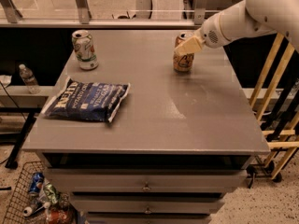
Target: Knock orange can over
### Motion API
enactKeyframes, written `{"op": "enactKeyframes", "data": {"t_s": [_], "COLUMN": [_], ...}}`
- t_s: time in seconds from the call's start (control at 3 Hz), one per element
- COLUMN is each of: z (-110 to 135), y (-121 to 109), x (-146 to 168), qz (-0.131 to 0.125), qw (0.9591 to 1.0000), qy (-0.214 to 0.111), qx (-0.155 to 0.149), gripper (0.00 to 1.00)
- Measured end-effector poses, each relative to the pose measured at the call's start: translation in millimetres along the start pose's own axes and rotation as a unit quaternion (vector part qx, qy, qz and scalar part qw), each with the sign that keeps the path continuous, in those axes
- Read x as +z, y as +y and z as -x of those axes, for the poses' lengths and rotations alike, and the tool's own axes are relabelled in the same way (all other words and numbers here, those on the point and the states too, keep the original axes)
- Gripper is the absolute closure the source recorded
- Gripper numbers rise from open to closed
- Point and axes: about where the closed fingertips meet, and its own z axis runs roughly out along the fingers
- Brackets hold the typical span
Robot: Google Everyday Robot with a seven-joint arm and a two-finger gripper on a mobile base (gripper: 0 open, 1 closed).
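The orange can (183,61) stands upright at the back right of the grey table (159,101), copper-orange with pale markings and a silver top. My gripper (186,47) reaches in from the right on a white arm (247,17). Its cream fingertips lie across the can's upper part, in front of it, at or very near its surface. The can's top is partly hidden behind the gripper.
A white-and-green can (84,49) stands upright at the back left. A dark blue chip bag (87,101) lies flat at the front left. A wooden rack (275,106) stands right of the table. A wire basket (35,199) with cans sits on the floor, front left.
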Motion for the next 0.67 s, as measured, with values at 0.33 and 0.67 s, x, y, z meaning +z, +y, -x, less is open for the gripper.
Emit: {"op": "enactKeyframes", "data": {"t_s": [0.33, 0.67], "z": [6.0, -2.2], "y": [-0.2, 8.8], "x": [-23.3, -36.4], "qz": [-0.009, 0.01], "qw": [0.9973, 0.9804], "qy": [0.027, 0.093], "qx": [-0.068, -0.173], "gripper": [0.96, 1.0]}}
